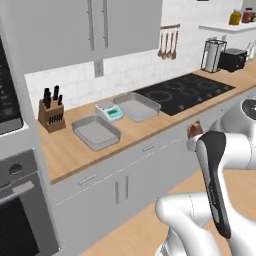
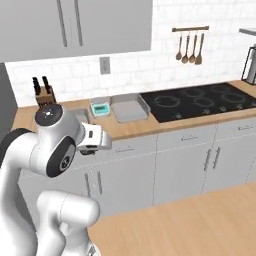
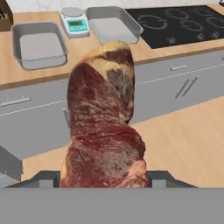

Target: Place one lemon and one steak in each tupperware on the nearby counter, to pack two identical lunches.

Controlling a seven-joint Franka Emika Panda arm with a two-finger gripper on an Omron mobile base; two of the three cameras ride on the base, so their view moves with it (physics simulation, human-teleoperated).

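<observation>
My claw (image 3: 104,186) pinches a steak (image 3: 105,118), held out short of the tabletop (image 3: 87,54). I judge this the carry; next I must reach over a tupperware (image 3: 38,43) and release.

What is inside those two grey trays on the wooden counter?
Nothing yet. Both the left tupperware and the right tupperware show bare grey floors, with a small scale between them. The steak in the gripper covers only parts of the counter, cabinet fronts and floor.
</observation>
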